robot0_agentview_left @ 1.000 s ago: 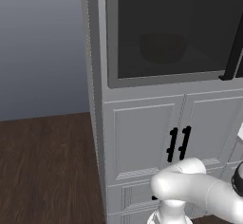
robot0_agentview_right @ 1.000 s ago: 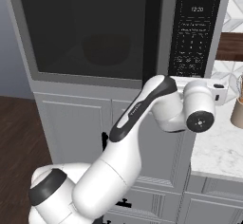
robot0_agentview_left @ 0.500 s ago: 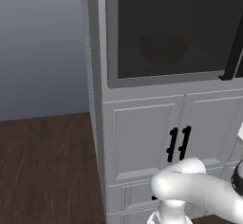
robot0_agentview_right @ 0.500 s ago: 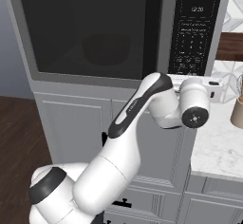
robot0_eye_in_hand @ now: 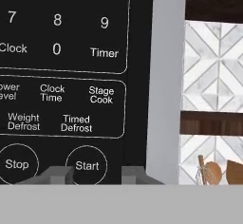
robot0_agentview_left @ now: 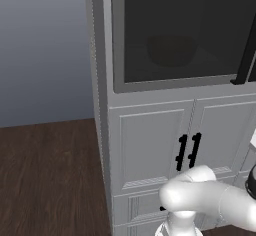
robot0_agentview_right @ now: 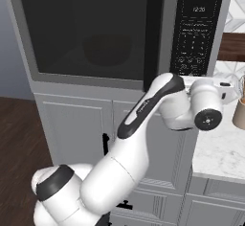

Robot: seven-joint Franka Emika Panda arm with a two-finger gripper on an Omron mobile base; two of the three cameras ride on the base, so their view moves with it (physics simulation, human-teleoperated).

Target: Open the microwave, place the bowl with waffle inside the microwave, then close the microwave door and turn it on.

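Two small dark fingertips point(robot0_eye_in_hand: 59, 174) of the tool point(robot0_eye_in_hand: 95, 175) rise at the bottom of the hand view, standing a little apart on either side of the round Start button point(robot0_eye_in_hand: 86, 165), right up against the black control panel point(robot0_eye_in_hand: 66, 71); nothing is held between them. Whether a tip touches the panel cannot be told. Beside Start sits the Stop button point(robot0_eye_in_hand: 16, 163), with the number keys above.

From the right base view, the microwave point(robot0_agentview_right: 119, 33) is set flush in the grey cabinets, its microwave door point(robot0_agentview_right: 91, 31) shut, the long black handle point(robot0_agentview_right: 153, 33) upright beside the panel. Behind the dark glass the bowl point(robot0_agentview_right: 107, 49) shows dimly, inside the oven; its contents cannot be made out. The white arm point(robot0_agentview_right: 143, 119) reaches up to the panel's lower edge. Below hang panelled cabinet doors point(robot0_agentview_left: 150, 145) with black handles, and a marble bench point(robot0_agentview_right: 217, 148) lies to the right.
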